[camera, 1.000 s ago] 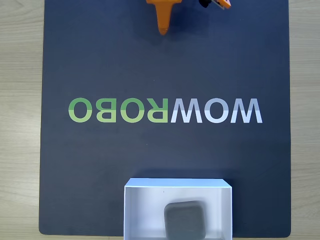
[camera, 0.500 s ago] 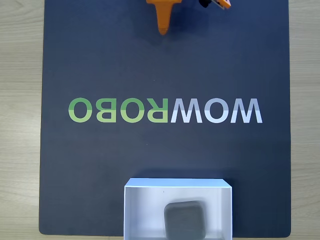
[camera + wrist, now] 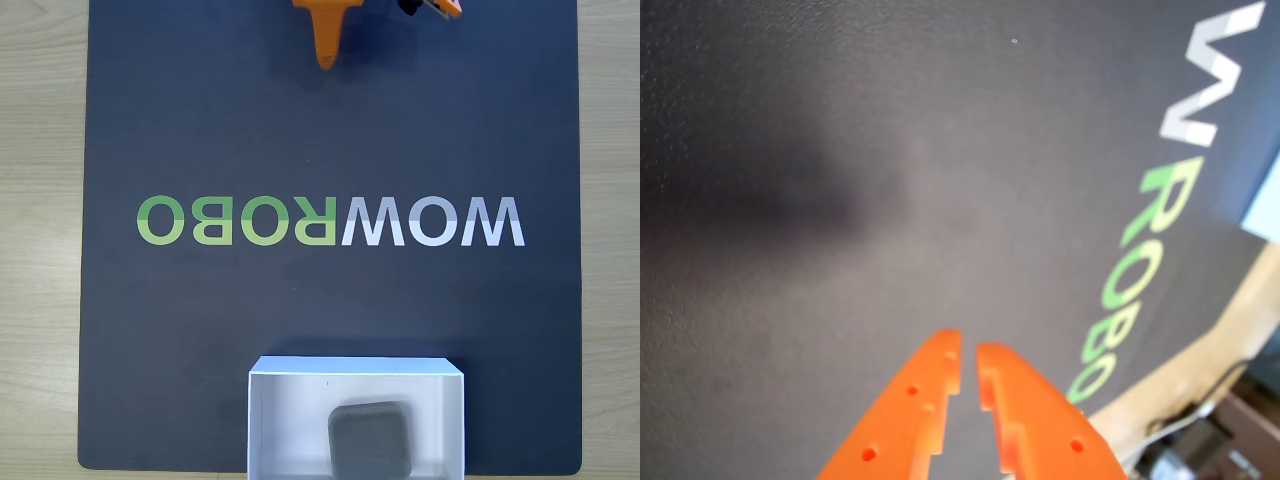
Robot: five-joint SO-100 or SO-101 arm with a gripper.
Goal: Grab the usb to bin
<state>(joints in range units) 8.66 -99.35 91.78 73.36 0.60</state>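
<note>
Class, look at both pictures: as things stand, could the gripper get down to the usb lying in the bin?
Probably yes. The usb lies in the open-top bin with nothing over it, and the dark mat between it and the gripper is bare. The fingers are nearly closed, so they would need to open first.

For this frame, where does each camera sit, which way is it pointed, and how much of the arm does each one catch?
Fixed view: looks straight down on the dark mat with WOWROBO lettering; the white open-top box holding the small grey square block sits at the bottom edge, and the orange gripper pokes in at the top edge.
Wrist view: rides on the arm, aimed down along the orange fingers at bare mat; jaws nearly closed, empty.
Shared: the mat, its lettering and the gripper.
</note>
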